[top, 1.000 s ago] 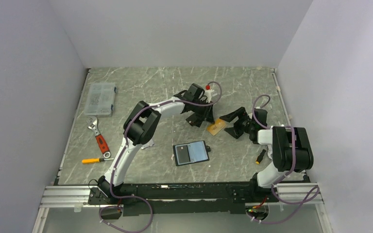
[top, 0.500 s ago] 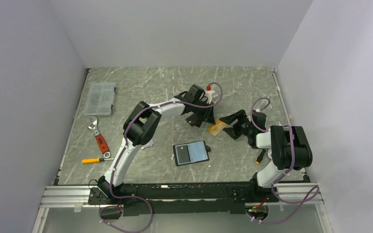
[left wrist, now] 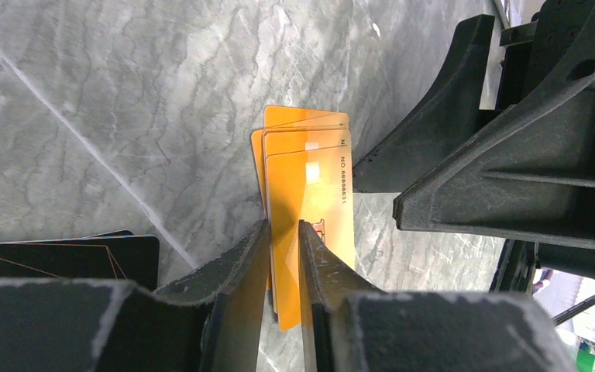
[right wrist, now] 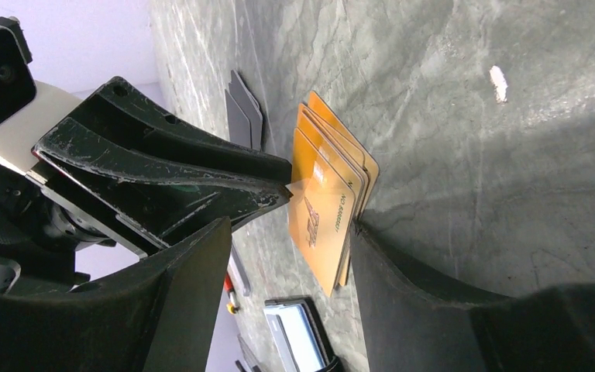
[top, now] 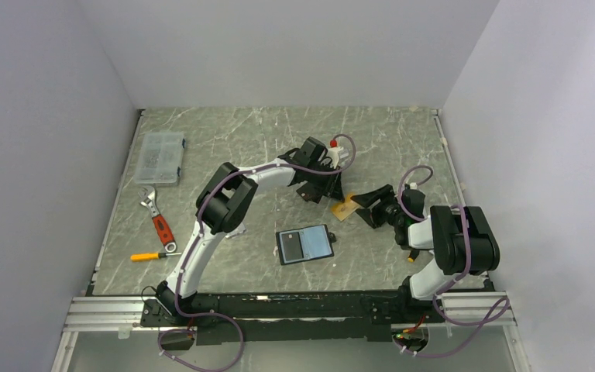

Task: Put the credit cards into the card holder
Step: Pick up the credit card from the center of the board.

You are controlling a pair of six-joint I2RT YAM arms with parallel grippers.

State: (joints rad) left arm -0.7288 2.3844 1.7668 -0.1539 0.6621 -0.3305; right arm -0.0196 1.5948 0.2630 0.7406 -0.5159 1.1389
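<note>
At the left edge of the table (top: 225,132), a clear box (top: 162,157), a wrench (top: 161,226) and a screwdriver (top: 151,256) are lying, too small to make out in detail. Nearer the middle, the card holder (top: 304,243) is lying open, apart from the cards. The left gripper (left wrist: 283,232) has its slightly parted fingertips at the orange credit cards (left wrist: 306,159), which are lying flat in a fan; how many there are is hard to tell. Black credit cards (left wrist: 70,252) are lying flat beside it, partly cut off by its finger. The right gripper (right wrist: 290,229) is straddling the same fan with jaws apart, one finger seeming to touch the back card and the other staying clear.
</note>
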